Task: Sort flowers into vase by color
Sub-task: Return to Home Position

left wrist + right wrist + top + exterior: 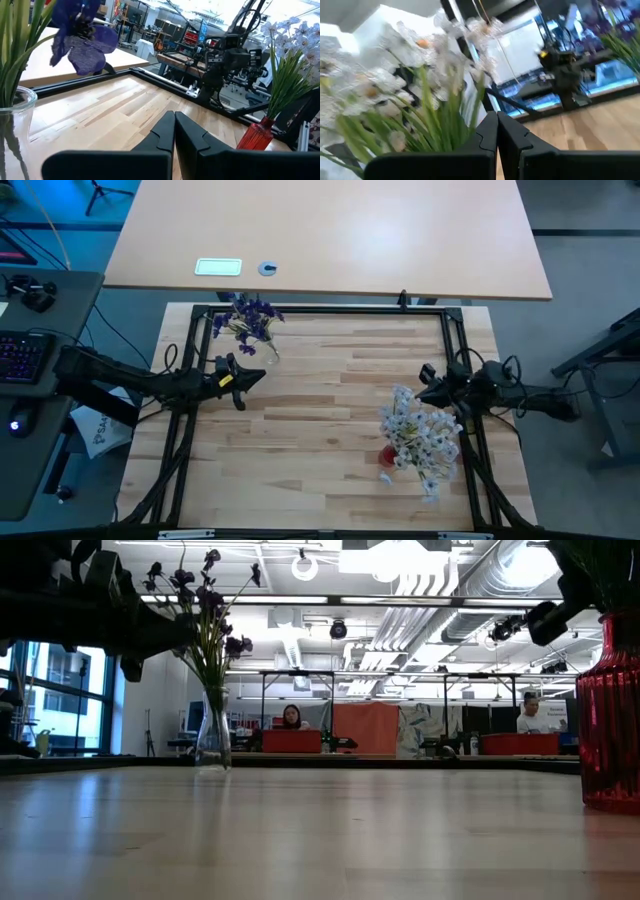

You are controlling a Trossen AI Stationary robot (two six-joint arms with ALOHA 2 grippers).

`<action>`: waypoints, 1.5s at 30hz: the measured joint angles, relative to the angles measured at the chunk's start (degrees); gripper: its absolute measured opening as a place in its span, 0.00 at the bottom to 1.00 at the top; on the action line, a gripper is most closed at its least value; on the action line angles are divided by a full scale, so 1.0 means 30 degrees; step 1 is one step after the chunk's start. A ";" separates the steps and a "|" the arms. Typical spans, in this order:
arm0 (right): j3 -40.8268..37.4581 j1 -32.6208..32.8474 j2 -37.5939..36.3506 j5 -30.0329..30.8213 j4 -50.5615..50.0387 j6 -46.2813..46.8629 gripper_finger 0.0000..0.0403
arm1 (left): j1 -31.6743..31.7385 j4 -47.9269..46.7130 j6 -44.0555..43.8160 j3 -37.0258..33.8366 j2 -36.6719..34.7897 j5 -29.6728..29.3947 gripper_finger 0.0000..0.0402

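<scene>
Your left gripper [250, 376] hangs over the left part of the table [320, 410]. Its fingers [162, 135] are pressed together with nothing between them. It points right, across the boards toward the other arm.

Just on the far side of it stands the clear vase [213, 740], close to the table's far left corner. The purple flowers [250, 318] are in that vase, stems upright and blooms spread above its mouth.

Your right gripper [425, 387] is at the table's right side, pointing left. Its fingers [487, 137] are also closed tight on each other and hold nothing. It sits just on the far side of the white flowers [420, 435], whose blooms crowd its wrist view.

Those white flowers are bunched in the red vase [612, 730], which stands upright at the near right of the table. The two vases are well apart, at opposite corners. No loose stems show on the wood between them.

Beyond the table, two people [292, 718] sit at desks in the room behind.
</scene>
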 joint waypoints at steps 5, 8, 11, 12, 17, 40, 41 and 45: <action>-0.0031 0.1165 -0.0009 0.0230 0.0085 -0.1125 0.00 | 0.0000 -0.0014 0.0013 0.0000 0.0000 -0.0007 0.00; -0.0031 0.2008 0.0011 0.0673 -0.0369 -0.1082 0.00 | 0.0000 -0.0023 0.0006 0.0000 0.0002 -0.0007 0.00; -0.0031 0.2866 0.0011 0.1471 -0.0432 -0.2158 0.00 | 0.0000 -0.0023 0.0006 0.0000 0.0007 -0.0007 0.00; -0.0031 0.3012 0.0011 0.1613 -0.0467 -0.2863 0.00 | 0.0000 -0.0023 0.0006 0.0000 0.0000 -0.0007 0.00; -0.0031 0.3122 0.0011 0.1707 -0.1990 -0.5576 0.00 | 0.0000 -0.0023 0.0013 0.0000 0.0007 -0.0007 0.00; 0.0005 0.3115 0.1164 0.8164 -0.5357 -1.0330 0.00 | 0.0000 -0.0023 0.0011 -0.0007 0.0007 -0.0007 0.00; 0.0005 0.3115 0.1163 0.8153 -0.5357 -1.0251 0.00 | 0.0000 -0.0023 0.0013 -0.0007 0.0001 -0.0009 0.00; 0.0005 0.3115 0.1163 0.8134 -0.5357 -0.9730 0.00 | 0.0000 -0.0017 0.0013 -0.0007 0.0001 -0.0007 0.00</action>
